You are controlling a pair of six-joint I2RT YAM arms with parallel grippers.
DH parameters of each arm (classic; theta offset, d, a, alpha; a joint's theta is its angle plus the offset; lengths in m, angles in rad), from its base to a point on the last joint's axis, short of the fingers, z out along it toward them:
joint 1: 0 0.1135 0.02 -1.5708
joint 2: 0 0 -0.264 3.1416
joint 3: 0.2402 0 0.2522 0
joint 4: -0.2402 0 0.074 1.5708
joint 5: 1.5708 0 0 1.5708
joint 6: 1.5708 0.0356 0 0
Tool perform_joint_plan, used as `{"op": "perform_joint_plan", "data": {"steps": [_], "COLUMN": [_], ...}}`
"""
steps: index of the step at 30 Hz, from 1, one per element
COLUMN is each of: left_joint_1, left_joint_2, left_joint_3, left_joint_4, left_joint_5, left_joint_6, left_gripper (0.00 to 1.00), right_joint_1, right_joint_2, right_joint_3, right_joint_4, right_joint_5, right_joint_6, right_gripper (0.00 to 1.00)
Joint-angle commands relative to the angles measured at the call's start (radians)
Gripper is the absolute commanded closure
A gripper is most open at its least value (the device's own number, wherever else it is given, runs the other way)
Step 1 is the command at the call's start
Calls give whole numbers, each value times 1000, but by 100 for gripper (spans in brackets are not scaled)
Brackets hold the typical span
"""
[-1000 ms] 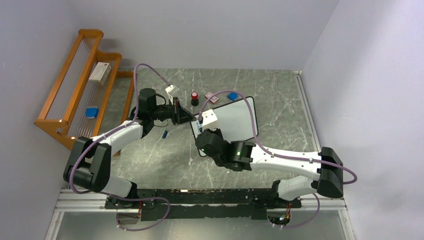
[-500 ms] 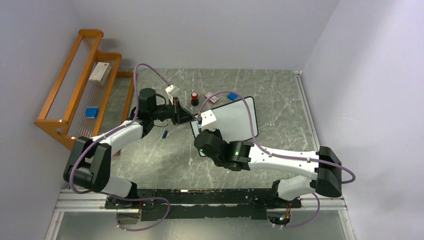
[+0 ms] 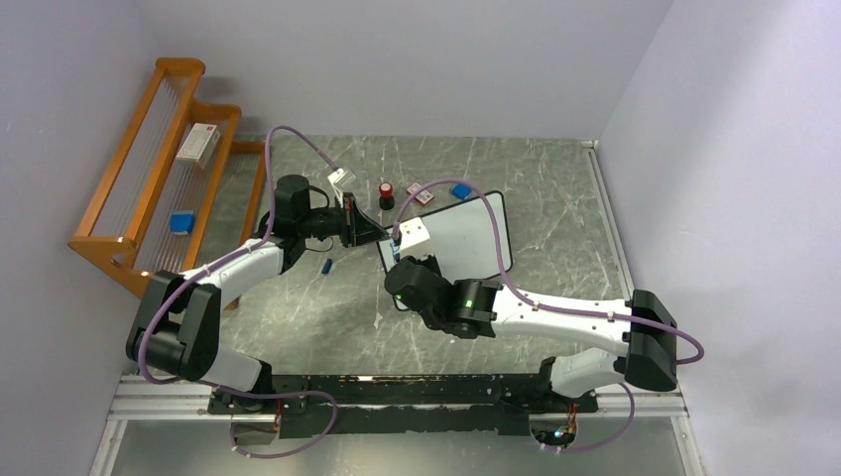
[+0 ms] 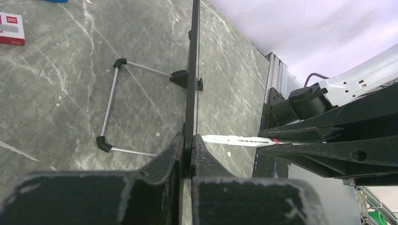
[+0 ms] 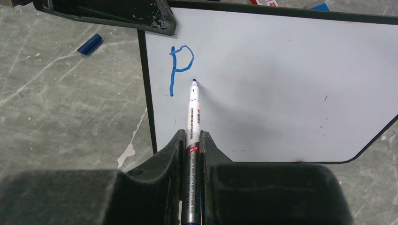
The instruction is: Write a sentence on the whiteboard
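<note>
The whiteboard (image 3: 466,236) stands propped on the table, edge-on in the left wrist view (image 4: 192,56) and face-on in the right wrist view (image 5: 281,84). A single blue letter "P" (image 5: 179,68) is on it at the upper left. My left gripper (image 3: 375,234) (image 4: 188,143) is shut on the board's left frame edge. My right gripper (image 3: 399,260) (image 5: 193,138) is shut on a white marker pen (image 5: 193,117); its tip touches the board just right of the "P". The pen also shows in the left wrist view (image 4: 239,139).
A blue marker cap (image 3: 326,265) (image 5: 89,44) lies on the table left of the board. A red-topped small bottle (image 3: 386,193), small cards (image 3: 420,193) and a blue block (image 3: 461,190) lie behind the board. A wooden rack (image 3: 159,178) stands at far left.
The right arm has hardly moved. The left arm has not moved.
</note>
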Motion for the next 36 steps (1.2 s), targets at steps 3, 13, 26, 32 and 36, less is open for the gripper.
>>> {"op": "perform_joint_plan", "data": {"steps": [3,13,26,32,36], "left_joint_1": [-2,-2,-2,-2,-2], "left_joint_2": [17,15,13,15,15], "left_joint_3": [5,5,5,5,5], "left_joint_4": [-14,-15,-16,-16,-15], "left_joint_5": [13,11,11,11,13], "left_joint_6": [8,8,9,8,7], "left_gripper": [95,95,95,95,95], "right_joint_1": [-6,-6,-6,-6,-7], "right_joint_2": [15,7,26,27,24], "right_joint_3": [-1,-6,-5,-3,-2], "right_joint_4": [24,3,-54,-80,-87], "right_joint_5": [7,-27,-34,1,25], "right_joint_6": [9,3,22,38,51], "right_gripper": [100,100,100,100,100]}}
